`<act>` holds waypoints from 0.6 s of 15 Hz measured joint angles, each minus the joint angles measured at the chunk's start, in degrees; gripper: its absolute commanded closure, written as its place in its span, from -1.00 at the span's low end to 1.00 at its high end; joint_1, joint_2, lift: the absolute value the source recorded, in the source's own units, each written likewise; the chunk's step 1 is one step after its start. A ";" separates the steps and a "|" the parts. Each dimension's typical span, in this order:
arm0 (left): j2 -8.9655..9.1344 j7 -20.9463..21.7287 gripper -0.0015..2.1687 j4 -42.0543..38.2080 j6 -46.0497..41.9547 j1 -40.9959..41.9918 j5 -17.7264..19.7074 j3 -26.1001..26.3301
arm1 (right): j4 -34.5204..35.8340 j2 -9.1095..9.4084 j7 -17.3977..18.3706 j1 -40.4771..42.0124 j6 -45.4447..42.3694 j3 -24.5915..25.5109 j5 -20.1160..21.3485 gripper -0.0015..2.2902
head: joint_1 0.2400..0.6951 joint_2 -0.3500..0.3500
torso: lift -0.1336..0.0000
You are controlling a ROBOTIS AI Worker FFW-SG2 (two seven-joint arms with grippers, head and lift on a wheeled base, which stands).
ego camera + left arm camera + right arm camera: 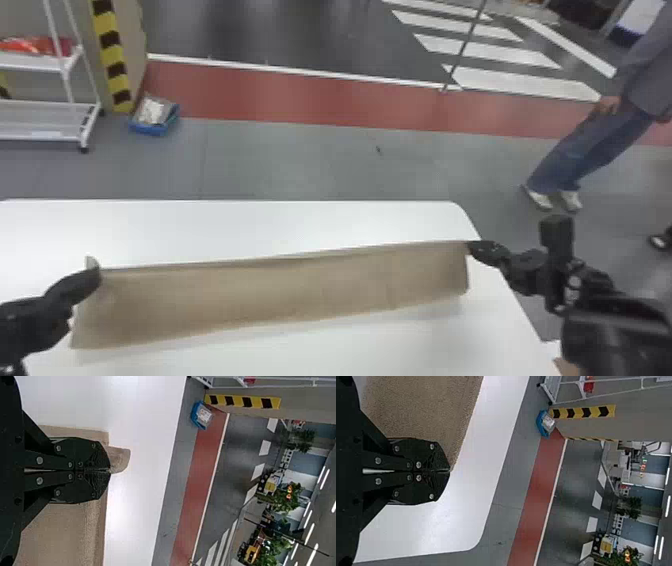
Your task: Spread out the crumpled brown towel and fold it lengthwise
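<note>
Holding the brown towel point(270, 295) by its two far corners, out over the white table point(225, 220). Left gripper point(110, 471) is clenched on the left corner, with a small flap point(121, 460) poking out past the tips. Right gripper point(449, 471) is pinched tight on the right corner, cloth right at the tip. Far edge runs nearly straight between them, slightly higher in the head view at the right. Near edge hangs toward the tabletop; can't tell if it's touching.

My read: crumple is mostly out, lengthwise fold not finished. Can't tell if that strip is one layer or doubled.

Handling: looks light, limp, fine-textured, no stiffness to push against. Nothing fragile. Should grip OK, but the right bite looks shallow, so I'd go easy on tension; hard pull could pop that corner. Slack lets the middle sag and wrinkle.

Next I'd lower both arms level, land the near edge first, then lay the rest down flat. For the fold, take the corners of one long side, a bit deeper in, and match them to the opposite side. Risk: uneven arms skew the crease.
</note>
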State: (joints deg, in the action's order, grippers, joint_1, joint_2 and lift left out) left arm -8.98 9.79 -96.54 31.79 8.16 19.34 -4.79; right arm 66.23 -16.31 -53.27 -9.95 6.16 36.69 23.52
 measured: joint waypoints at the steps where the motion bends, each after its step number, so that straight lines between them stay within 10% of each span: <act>1: 0.01 -0.22 0.48 0.77 -0.01 -0.64 -0.29 0.36 | -0.65 -0.12 0.47 -0.19 -0.24 -0.58 0.28 0.39 | 1.00 -0.81 | 1.00; 9: 0.11 -4.14 0.48 5.15 -1.09 -4.36 -3.98 4.77 | -3.52 0.11 5.10 -0.51 -0.78 -5.23 2.35 0.39 | 1.00 -0.77 | 1.00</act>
State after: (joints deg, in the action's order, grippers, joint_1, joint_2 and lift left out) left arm -8.87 5.66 -91.39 30.70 3.79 15.35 -0.02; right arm 62.71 -16.19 -48.17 -10.46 5.37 31.45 25.87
